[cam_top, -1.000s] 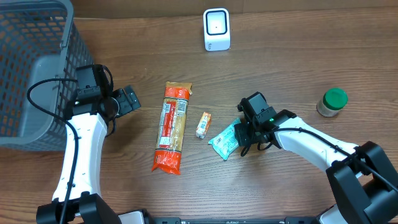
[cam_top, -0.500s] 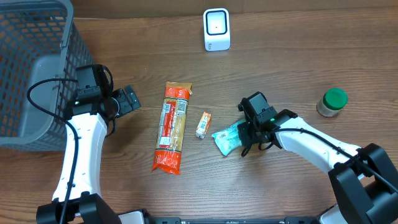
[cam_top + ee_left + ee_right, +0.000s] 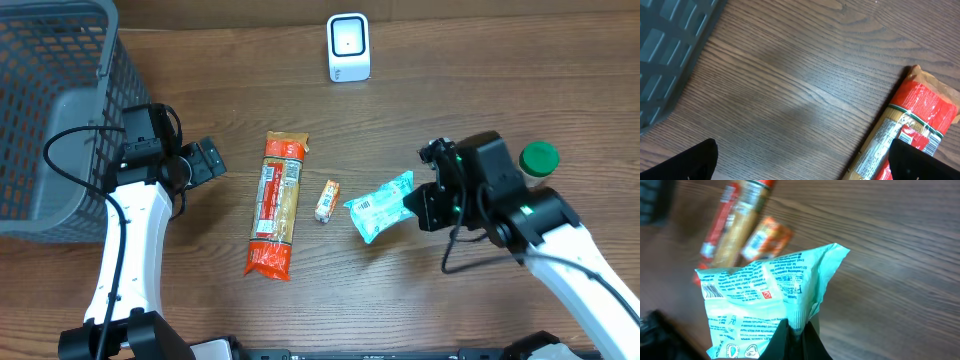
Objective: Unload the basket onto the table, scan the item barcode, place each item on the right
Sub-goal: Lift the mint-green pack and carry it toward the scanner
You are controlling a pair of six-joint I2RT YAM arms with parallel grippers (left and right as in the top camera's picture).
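Note:
My right gripper [image 3: 421, 204] is shut on the crimped seam of a mint-green packet [image 3: 382, 207] and holds it off the table. In the right wrist view the packet [image 3: 760, 297] stands up from the pinched fingers [image 3: 796, 326], printed back facing the camera, with a barcode [image 3: 713, 290] at its left edge. The white scanner [image 3: 348, 47] stands at the table's far edge, well away from the packet. Beside the basket, my left gripper [image 3: 208, 161] is open over bare wood [image 3: 805, 162], holding nothing.
A long red and tan pasta pack [image 3: 276, 203] and a small orange packet [image 3: 326, 200] lie at the table's middle. A grey mesh basket [image 3: 50, 110] fills the left side. A green-lidded jar [image 3: 537, 162] stands just behind my right arm.
My right gripper shut on the green packet, then lifted it off the table. The left arm has not moved.

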